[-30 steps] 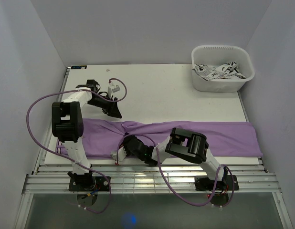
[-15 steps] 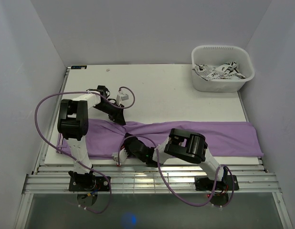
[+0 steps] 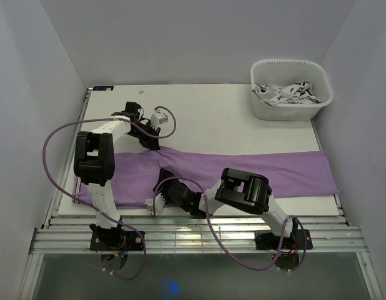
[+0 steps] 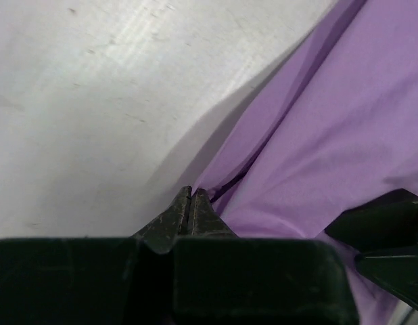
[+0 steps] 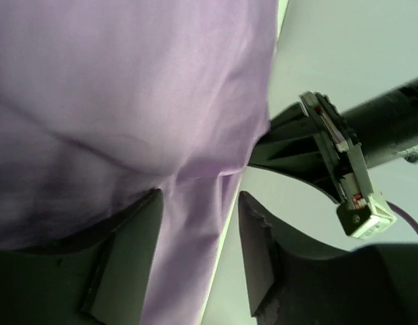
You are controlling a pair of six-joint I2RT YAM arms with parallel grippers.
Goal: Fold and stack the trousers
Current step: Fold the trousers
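Observation:
The lilac trousers (image 3: 262, 172) lie stretched in a long band across the near half of the white table (image 3: 230, 119). My left gripper (image 3: 153, 145) is at their far edge, left of the middle. It is shut on a pinch of the trousers, and the cloth rises to a peak there. In the left wrist view the closed gripper (image 4: 191, 195) meets the trousers' folded edge (image 4: 317, 135). My right gripper (image 3: 162, 195) sits low at the near table edge. In its own view the gripper (image 5: 200, 196) stands open, with the trousers (image 5: 128, 81) lying loosely between the fingers.
A white bin (image 3: 262, 106) with black-and-white patterned cloth (image 3: 287, 92) stands at the back right corner. Purple cables loop beside both arms. The left gripper's body (image 5: 331, 156) shows close by in the right wrist view. Enclosure walls flank the table.
My left gripper closed on the trousers' far edge and drew it back, lifting a peak. My right gripper has opened. The trousers' right end slid back along the table's right edge.

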